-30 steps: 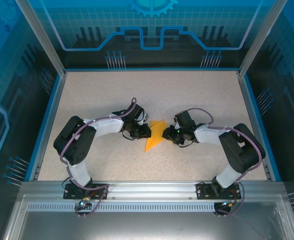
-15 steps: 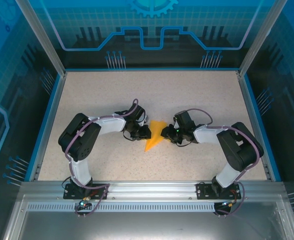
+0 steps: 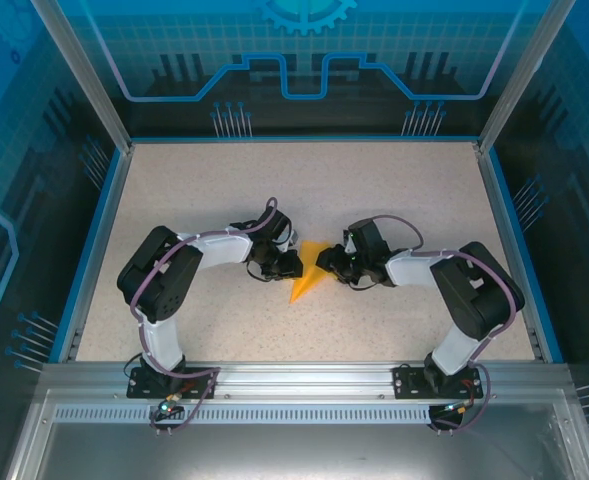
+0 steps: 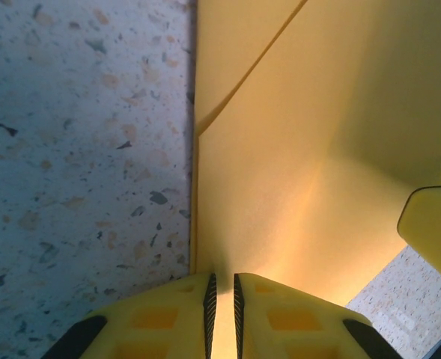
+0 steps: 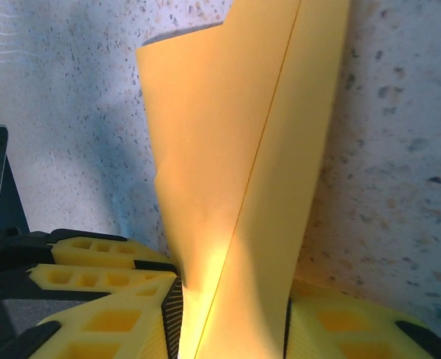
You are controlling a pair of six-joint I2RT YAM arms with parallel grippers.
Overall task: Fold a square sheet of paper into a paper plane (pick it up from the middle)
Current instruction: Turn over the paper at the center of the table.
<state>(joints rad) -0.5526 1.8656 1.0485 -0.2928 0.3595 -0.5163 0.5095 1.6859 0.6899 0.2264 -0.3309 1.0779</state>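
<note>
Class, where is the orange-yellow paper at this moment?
Top view, centre: the paper sits between the left gripper and right gripper, pressed flat under the left's fingertips.

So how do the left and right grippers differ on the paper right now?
The left gripper has its jaws almost together, pressing the paper flat. The right gripper has its jaws well apart, with a folded flap standing between them. The left gripper only presses; whether the right gripper grips I cannot tell. Both meet the same sheet, from opposite sides.
</note>
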